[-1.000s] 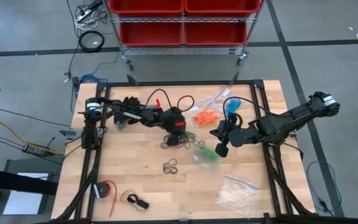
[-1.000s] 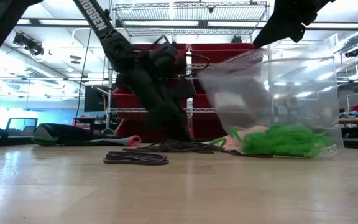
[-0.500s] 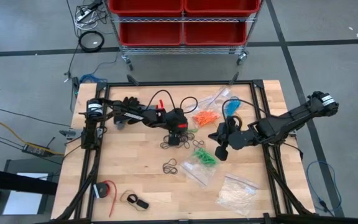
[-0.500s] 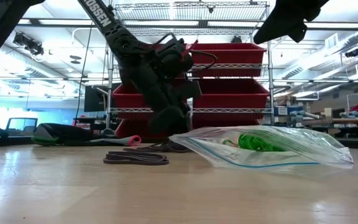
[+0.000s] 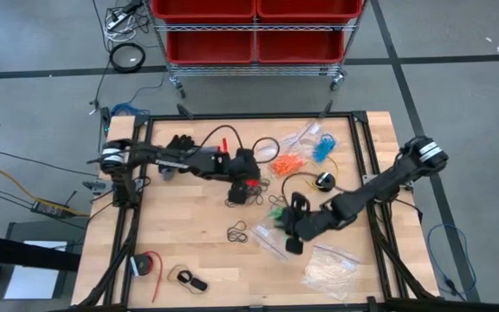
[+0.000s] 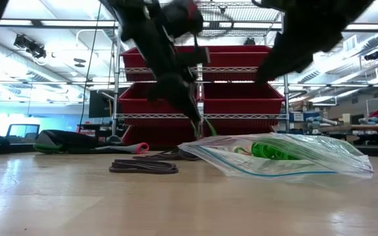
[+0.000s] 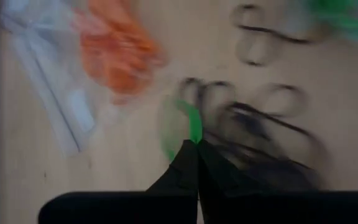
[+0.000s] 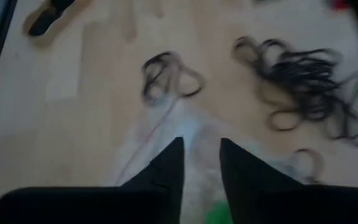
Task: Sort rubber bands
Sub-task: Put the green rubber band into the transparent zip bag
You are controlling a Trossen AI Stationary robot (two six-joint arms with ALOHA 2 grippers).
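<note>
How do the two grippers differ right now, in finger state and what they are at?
The left gripper is shut on a green rubber band, lifted above the black rubber bands; the right gripper is open and holds nothing. The left is mid-table, the right over the clear bag holding green bands. Both are dark and two-fingered.

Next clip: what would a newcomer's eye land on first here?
Probably the left tool, shut on a thin green rubber band lifted over the tangle of black rubber bands at mid-table. Beside it, the clear plastic bag of green bands lies flat on the wooden table, with the right tool open just above it.
</note>
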